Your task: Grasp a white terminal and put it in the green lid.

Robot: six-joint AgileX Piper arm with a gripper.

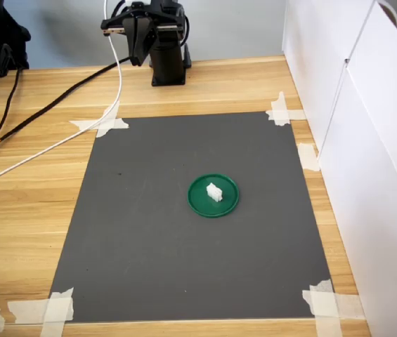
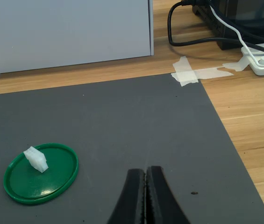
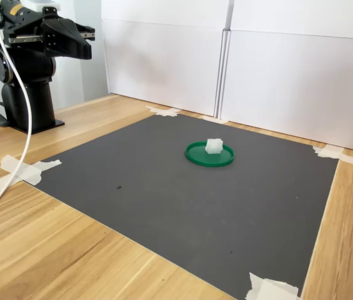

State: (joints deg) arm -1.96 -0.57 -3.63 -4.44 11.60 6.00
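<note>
Terminal: the white terminal (image 1: 214, 192) sits inside the lid, resting on its floor, a little off centre; in the wrist view (image 2: 35, 158) it stands toward the rim.
Lid: the green lid (image 1: 199, 201) lies flat on the mat, near the mat's middle in both exterior views (image 3: 196, 157), rim up.
Mat: a dark grey mat (image 1: 156, 239) covers the middle of the surface, its corners held down by whitish tape (image 1: 56, 307).
Fingers: the fingers (image 2: 156, 196) are pressed together with no gap showing in the wrist view, and nothing is between them.
Gripper: the gripper (image 1: 133, 43) hangs high above the far edge of the mat in the first exterior view, well apart from the lid; in the second exterior view (image 3: 87, 42) it is raised at the second exterior view's upper left.
Arm: the black arm base (image 1: 167, 67) stands on the wooden surface (image 1: 22, 203) beyond the mat.
Cables: a white cable (image 1: 57, 140) and a black cable (image 1: 50, 104) run across the surface at the first exterior view's left.
Walls: white panels (image 3: 276, 75) stand along the mat's edge.
</note>
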